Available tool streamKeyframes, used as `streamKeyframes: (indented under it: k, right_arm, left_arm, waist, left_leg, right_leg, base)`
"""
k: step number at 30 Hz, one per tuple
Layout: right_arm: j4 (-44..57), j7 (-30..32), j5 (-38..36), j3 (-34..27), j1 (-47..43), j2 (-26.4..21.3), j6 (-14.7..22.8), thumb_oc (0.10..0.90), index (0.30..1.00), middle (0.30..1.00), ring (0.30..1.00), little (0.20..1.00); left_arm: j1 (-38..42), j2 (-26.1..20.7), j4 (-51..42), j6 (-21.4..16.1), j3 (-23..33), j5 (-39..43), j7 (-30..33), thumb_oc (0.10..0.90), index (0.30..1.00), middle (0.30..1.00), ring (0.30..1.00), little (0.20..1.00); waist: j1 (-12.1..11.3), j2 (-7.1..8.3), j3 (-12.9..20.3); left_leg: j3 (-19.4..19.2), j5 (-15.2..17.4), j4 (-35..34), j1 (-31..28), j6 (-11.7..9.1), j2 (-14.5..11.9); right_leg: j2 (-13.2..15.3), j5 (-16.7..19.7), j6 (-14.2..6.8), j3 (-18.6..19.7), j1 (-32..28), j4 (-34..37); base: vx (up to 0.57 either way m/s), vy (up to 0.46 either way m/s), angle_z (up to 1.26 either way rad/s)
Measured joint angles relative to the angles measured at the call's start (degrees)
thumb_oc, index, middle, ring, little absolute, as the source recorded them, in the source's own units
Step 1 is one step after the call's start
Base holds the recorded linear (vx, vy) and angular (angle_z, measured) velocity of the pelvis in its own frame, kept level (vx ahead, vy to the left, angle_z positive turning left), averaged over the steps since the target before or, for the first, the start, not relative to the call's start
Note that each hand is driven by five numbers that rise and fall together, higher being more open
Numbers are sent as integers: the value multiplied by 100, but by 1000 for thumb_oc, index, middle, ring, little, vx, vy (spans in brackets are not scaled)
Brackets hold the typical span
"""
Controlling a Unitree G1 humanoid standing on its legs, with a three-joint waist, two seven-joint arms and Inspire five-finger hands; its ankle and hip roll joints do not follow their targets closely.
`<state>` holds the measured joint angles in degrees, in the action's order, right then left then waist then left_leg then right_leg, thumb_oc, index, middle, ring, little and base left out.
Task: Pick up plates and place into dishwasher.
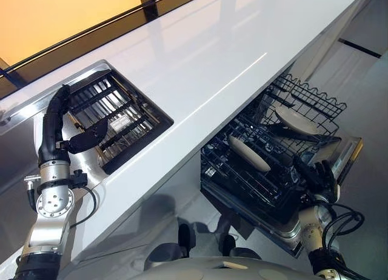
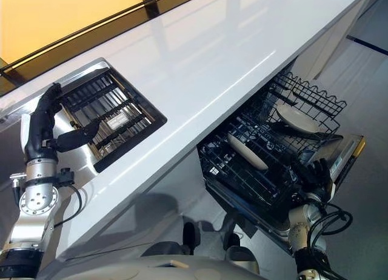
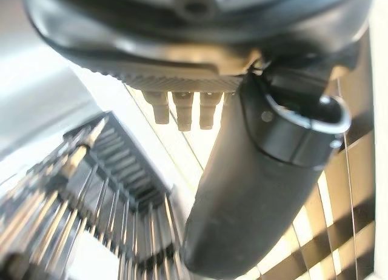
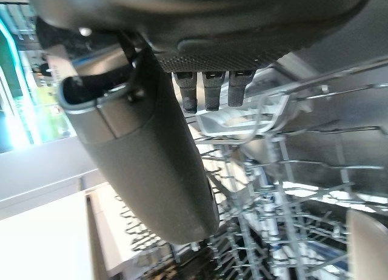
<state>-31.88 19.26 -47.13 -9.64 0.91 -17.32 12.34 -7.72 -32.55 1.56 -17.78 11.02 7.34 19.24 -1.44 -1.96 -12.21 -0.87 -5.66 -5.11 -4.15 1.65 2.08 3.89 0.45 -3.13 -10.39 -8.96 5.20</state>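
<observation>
Two plates beyond right hand fingers

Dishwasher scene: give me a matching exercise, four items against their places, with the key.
Items:
1. left hand
2. right hand
3. long pale plate
4. round pale plate

Places:
A. far part of the dishwasher rack
B. over the sink's drying rack
C. near edge of the dishwasher rack
D. middle of the dishwasher rack

Pairs: 1-B, 2-C, 3-D, 4-A
</observation>
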Motion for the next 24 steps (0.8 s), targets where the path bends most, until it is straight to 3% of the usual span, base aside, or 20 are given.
streamKeyframes:
  k: [7,14,24]
  right_arm:
    - [-629,114,-758,-87,-358,-247,-146,800,900,900,900,900]
    - [-628,353,-786,-88,-386,-254,4,800,900,900,900,900]
    - [-619,-698,-797,-86,-352,-290,54,800,900,900,900,900]
  left_arm:
    - [47,-170,0,1,-1,2,61,800,900,900,900,900]
    - [85,-214,0,2,-1,5,61,800,900,900,900,900]
    - [96,-216,0,3,-2,151,55,800,900,900,900,900]
  waist:
    - [-36,-20,-87]
    - [-80,-79,-216]
    - [-60,-90,-282]
  left_leg:
    - [165,-47,0,140,-48,10]
    - [231,-87,1,166,-17,11]
    - [266,-95,1,180,-47,7]
  right_leg:
    - [-8,-14,-20,-165,59,0]
    - [-17,-3,-3,-185,58,0]
    - [-23,-3,-3,-257,56,0]
  base:
    - [30,-21,13]
    - [18,7,3]
    - [19,12,1]
